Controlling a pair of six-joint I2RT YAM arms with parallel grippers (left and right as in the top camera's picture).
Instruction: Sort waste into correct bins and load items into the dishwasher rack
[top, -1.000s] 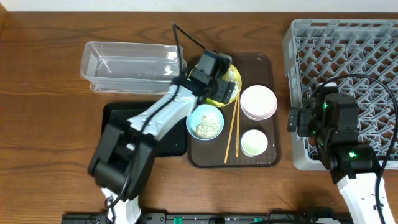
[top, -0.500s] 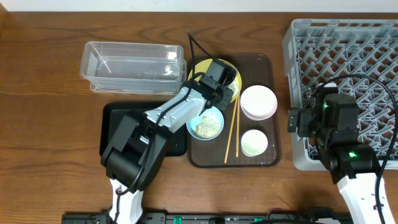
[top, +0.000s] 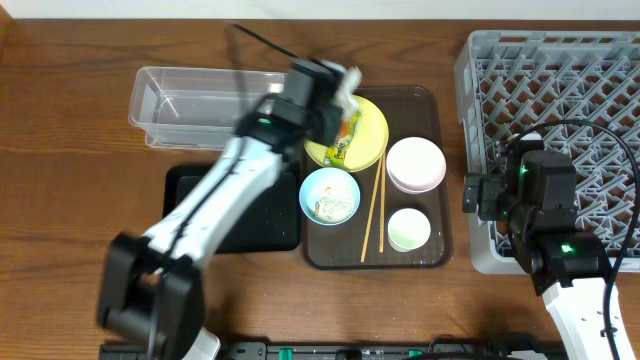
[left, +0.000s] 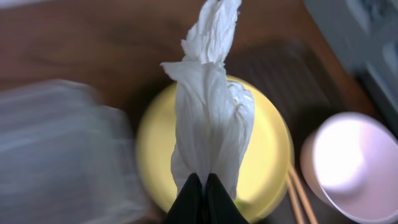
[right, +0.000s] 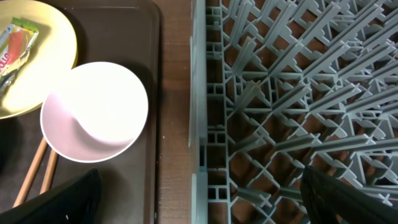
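Note:
My left gripper (left: 202, 182) is shut on the crumpled white paper (left: 211, 106), which hangs above the yellow plate (left: 268, 146). From overhead, the left gripper (top: 335, 92) and the paper (top: 349, 77) sit at the plate's far-left rim, next to the clear tub (top: 200, 105). The green-and-orange wrapper (top: 343, 141) lies on the plate (top: 372, 128). The blue bowl (top: 330, 195) holds rice scraps. Pink bowl (top: 416, 164), white cup (top: 409, 229) and chopsticks (top: 373, 205) rest on the brown tray. My right gripper (right: 202, 199) stands open astride the left wall of the grey rack (right: 298, 93).
The black tray (top: 270, 228) lies in front of the clear tub, partly under my left arm. The brown serving tray (top: 430, 102) sits between the bins and the rack (top: 560, 90). A strip of bare wood separates the brown tray from the rack wall.
My left gripper closed on the white paper on the plate and lifted it, swinging back and left toward the clear tub. The right arm has not moved.

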